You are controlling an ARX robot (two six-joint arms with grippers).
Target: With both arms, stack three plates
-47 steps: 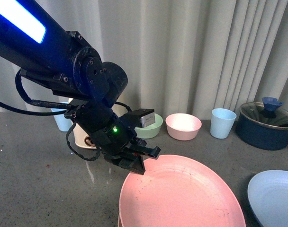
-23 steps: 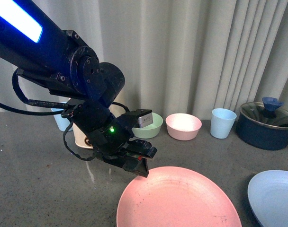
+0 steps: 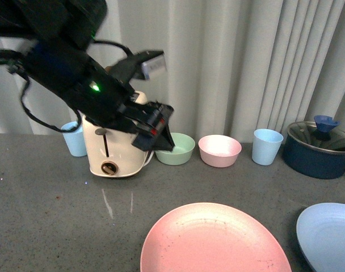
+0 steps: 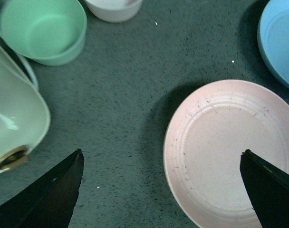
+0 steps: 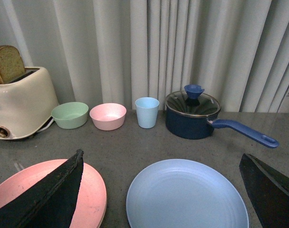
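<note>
The pink plate (image 3: pixel 215 241) lies flat on the grey table (image 3: pixel 47 215) at the lower middle of the front view. The light blue plate (image 3: pixel 328 233) sits near it at the lower right edge, not touching. The left gripper (image 3: pixel 155 127) hangs in the upper left, in front of the toaster (image 3: pixel 110 150), its fingers (image 4: pixel 54 190) spread wide and empty. The right gripper (image 5: pixel 159 156) is spread too, holding nothing. Along the curtain (image 3: pixel 246 62) stand a green bowl (image 3: pixel 177 149), a pink bowl (image 3: pixel 219 151), a blue cup (image 3: pixel 267 147) and a lidded pot (image 3: pixel 317 150).
</note>
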